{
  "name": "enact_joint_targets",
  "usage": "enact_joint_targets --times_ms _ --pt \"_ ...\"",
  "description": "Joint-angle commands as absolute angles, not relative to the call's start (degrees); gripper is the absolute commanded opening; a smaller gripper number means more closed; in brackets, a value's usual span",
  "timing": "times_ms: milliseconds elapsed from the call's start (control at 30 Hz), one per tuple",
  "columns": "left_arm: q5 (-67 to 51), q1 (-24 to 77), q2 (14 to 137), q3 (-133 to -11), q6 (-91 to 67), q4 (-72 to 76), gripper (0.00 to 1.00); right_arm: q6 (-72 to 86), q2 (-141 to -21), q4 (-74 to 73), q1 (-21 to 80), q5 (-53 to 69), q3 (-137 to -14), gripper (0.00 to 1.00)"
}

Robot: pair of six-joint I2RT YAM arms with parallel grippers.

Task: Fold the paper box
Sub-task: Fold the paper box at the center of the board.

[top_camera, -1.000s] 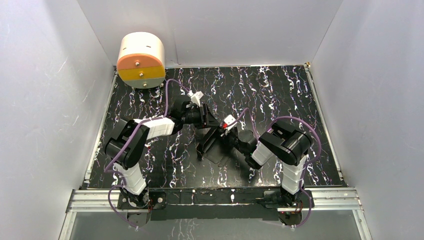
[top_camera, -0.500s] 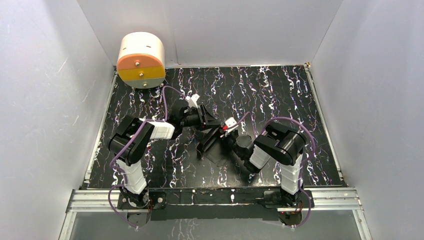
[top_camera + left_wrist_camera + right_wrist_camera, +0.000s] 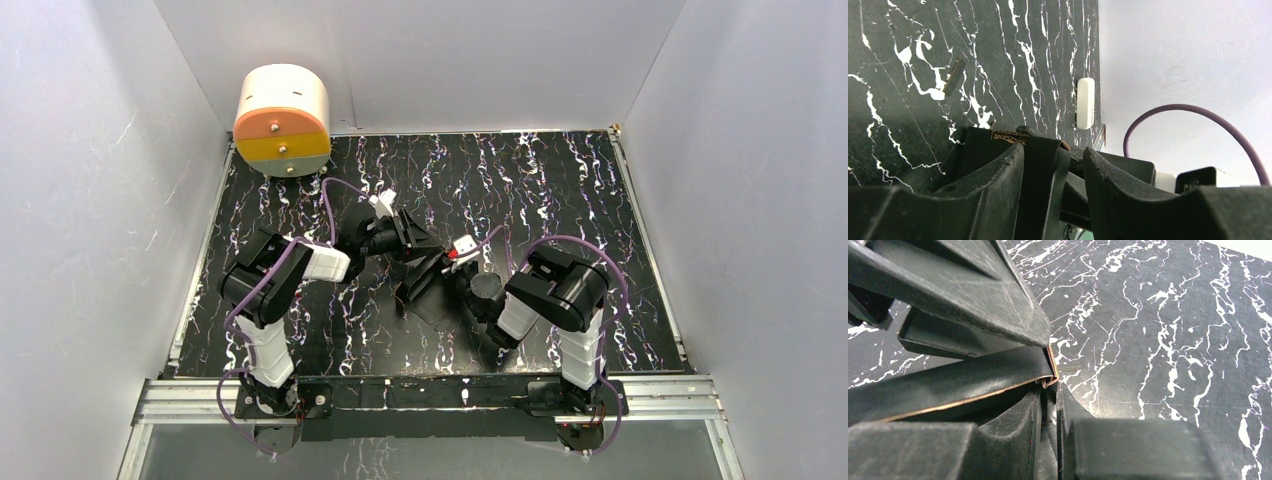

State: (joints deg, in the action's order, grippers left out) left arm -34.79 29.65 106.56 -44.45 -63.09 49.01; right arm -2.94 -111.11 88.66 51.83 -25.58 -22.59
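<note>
Right pincer point(image 3: 1048, 392) | pinched on paper box point(image 3: 968, 376) edge, between fingertips

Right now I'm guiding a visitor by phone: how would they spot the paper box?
Find the white-veined black marbled table and look near its middle. The paper box is the thin card there, nipped by the right pincer, straddled by the left pincer. Unlike the table, it is plain matte black with brown cut edges.

The paper box point(image 3: 421, 287) is plain matte black card with brownish cut edges, only half folded, panels tilted up, roughly mid-table point(image 3: 560, 190).
</note>
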Motion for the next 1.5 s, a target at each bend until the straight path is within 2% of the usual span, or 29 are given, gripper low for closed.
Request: enact_joint_targets --times_ms 0,200,367,600,867,967,1233,1467 --pt "-45.7 30.2 104.7 -47.6 -61.2 42.9 0.45 -3.5 -111.4 96.4 51.0 -28.8 -21.6 0.19" --pt "-32.6 29.3 98.8 -55.2 -45.6 21.9 0.52 -3.5 -108.5 92.9 51.0 -29.7 -19.2 0.21" --pt "-19.2 28.9 90.8 -55.9 -39.2 13.0 0.57 -2.2 -105.1 88.7 51.1 -30.4 -17.9 0.25" --pt "-7.7 28.7 79.7 -49.3 -36.9 9.7 0.62 0.6 -95.9 78.1 51.1 -29.9 -16.8 0.42" --pt "-1.8 28.3 71.0 -41.6 -36.3 8.0 0.66 3.1 -80.6 56.5 51.1 -26.3 -16.6 0.55" --pt "-3.0 28.2 70.0 -40.3 -36.3 9.2 0.67 0.3 -78.0 51.9 50.4 -23.7 -18.4 0.57" --pt "-5.6 27.9 75.2 -44.7 -34.4 7.9 0.70 -2.0 -73.9 43.9 36.4 3.0 -20.4 0.54" --pt "-5.4 26.5 80.8 -50.0 -31.6 4.8 0.72 -0.5 -75.3 36.2 27.6 15.9 -27.5 0.57"
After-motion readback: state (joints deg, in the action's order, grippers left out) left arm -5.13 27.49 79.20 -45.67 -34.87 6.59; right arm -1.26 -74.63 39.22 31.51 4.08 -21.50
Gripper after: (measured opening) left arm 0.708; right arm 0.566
